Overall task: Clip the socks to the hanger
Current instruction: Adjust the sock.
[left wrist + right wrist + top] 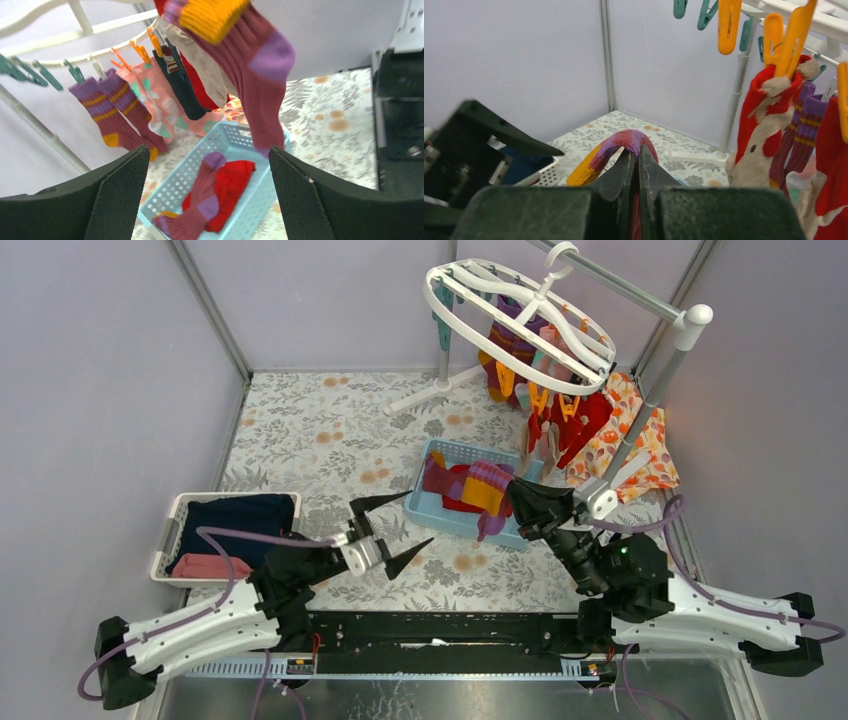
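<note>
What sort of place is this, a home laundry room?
Probably a robot test booth staged as a laundry corner: plain panel walls enclose a table, two robot arms are bolted at its edge, and socks hang from a clip hanger.

There are two claws, the left claw (420, 516) at 7 o'clock and the right claw (515, 492) at 5 o'clock. One hanger (553, 275) is at 1 o'clock on one rack (655, 390). There are two baskets: a blue basket (418, 502) at the middle of the surface (330, 440), and a white basket (170, 530) at 9 o'clock holding two folded cloths (235, 515). One floral cloth (650, 450) lies at 2 o'clock. One striped sock (487, 488) is in the right claw, and two socks (215, 190) show in the blue basket. About seven hung socks (150, 100) overlap too much for a sure count.
</note>
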